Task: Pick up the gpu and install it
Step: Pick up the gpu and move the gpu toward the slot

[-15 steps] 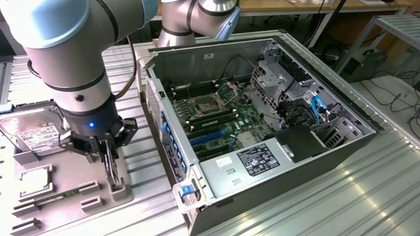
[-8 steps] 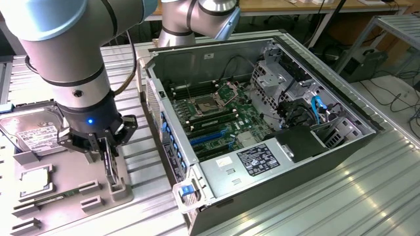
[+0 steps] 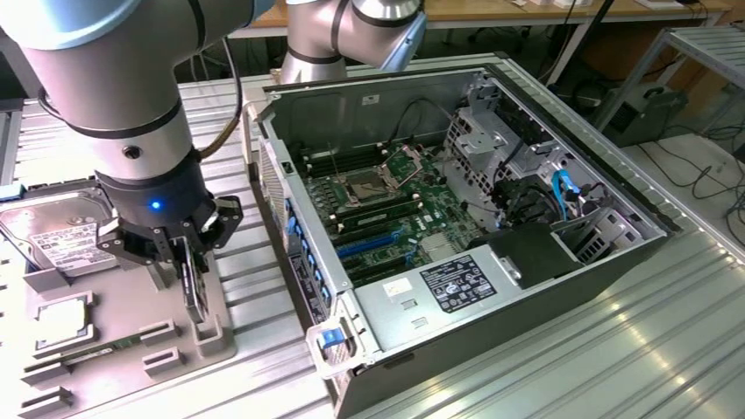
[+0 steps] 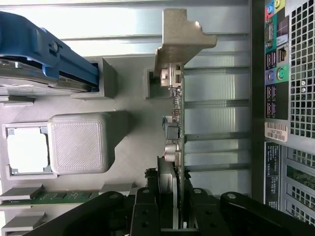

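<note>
Held on edge above the grey tray (image 3: 117, 349), just outside the computer case (image 3: 407, 349) at its port-bearing wall, the gpu (image 3: 195, 297) sits between the fingers of the gripper (image 3: 187, 262), which we judge clamped on its two faces. We log its long axis as parallel to that case wall, with the pale bracket (image 4: 179, 39) at the far end. A slot block (image 4: 153, 84) stands beside the bracket, on the side away from the case. We see free room above the card, and the case lies open upward.

In the exterior view, the tray (image 3: 122, 310) lies on the worktop (image 3: 652, 349) at nine o'clock of the case (image 3: 466, 218). The drive (image 3: 52, 231) sits at the tray's eleven o'clock. The gpu (image 3: 198, 301) hangs on edge above its three o'clock, clasped from above by the pincer (image 3: 188, 262).
</note>
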Motion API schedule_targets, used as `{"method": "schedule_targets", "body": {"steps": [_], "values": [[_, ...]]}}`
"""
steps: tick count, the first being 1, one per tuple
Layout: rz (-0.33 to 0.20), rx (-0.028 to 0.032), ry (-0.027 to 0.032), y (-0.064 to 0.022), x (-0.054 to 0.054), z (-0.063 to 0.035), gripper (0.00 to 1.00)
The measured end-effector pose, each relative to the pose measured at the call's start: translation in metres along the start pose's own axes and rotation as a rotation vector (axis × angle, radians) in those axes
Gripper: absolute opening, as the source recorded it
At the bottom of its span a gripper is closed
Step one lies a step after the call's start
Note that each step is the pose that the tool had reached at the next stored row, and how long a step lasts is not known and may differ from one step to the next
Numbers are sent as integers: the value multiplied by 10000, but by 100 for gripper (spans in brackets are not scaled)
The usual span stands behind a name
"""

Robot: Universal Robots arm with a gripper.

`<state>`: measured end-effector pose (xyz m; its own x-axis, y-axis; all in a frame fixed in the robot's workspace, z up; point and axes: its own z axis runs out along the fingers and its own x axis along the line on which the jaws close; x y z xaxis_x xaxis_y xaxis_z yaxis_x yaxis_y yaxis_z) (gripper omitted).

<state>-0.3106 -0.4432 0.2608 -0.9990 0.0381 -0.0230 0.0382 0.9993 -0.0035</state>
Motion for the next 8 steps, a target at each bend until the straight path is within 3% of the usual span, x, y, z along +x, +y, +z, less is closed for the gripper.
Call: {"method": "schedule_targets", "body": {"steps": [8], "values": [[0,5,-1,0,-2,-94,28]]}}
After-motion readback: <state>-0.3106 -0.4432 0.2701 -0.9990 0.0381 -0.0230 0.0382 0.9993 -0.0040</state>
